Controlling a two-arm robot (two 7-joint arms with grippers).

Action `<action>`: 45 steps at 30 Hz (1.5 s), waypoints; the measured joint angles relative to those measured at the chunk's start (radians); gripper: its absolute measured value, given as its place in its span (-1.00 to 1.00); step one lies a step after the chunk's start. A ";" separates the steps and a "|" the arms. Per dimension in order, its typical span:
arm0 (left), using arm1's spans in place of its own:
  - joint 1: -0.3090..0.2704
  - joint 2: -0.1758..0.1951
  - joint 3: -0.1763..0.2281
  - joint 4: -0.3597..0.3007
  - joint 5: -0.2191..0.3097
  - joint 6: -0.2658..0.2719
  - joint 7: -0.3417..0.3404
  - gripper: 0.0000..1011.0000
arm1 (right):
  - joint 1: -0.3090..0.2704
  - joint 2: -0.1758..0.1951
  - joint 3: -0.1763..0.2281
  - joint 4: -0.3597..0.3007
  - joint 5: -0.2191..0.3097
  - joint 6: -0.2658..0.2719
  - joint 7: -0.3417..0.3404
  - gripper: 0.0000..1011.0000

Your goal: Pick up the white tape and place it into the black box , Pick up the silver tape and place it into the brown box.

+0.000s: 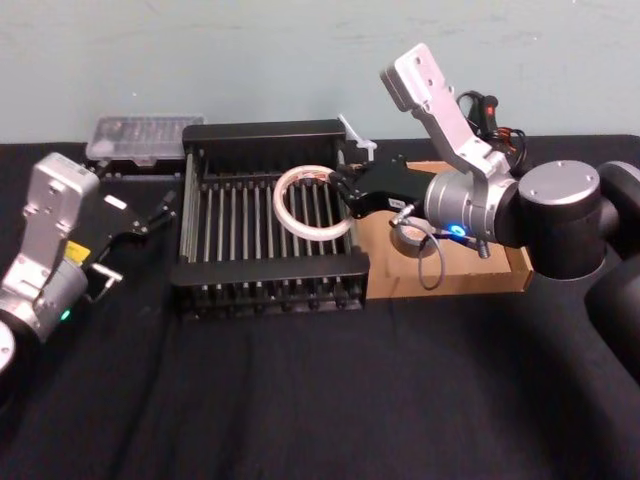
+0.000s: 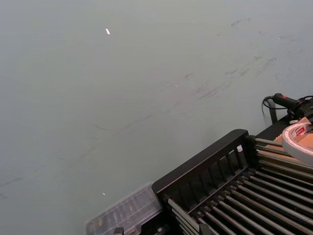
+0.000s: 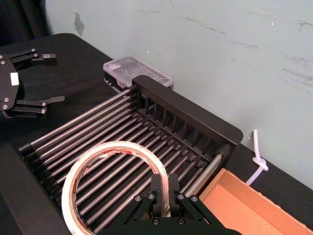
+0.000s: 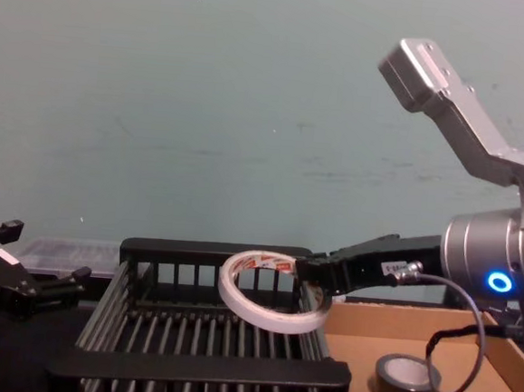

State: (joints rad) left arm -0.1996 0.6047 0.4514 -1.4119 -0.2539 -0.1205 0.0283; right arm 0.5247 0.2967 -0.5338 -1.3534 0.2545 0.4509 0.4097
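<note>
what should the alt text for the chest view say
The right gripper holds the white tape tilted above the barred floor of the black box. The silver tape lies flat in the brown box at lower right, and the left gripper sits open at far left, beside the black box.
</note>
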 joint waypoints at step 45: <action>0.000 0.000 0.000 0.000 0.000 0.000 0.000 0.98 | -0.003 0.006 0.001 -0.009 0.005 0.007 0.000 0.98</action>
State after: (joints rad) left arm -0.1995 0.6047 0.4514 -1.4120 -0.2539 -0.1206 0.0283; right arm 0.5222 0.3026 -0.5333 -1.3619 0.2592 0.4583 0.4094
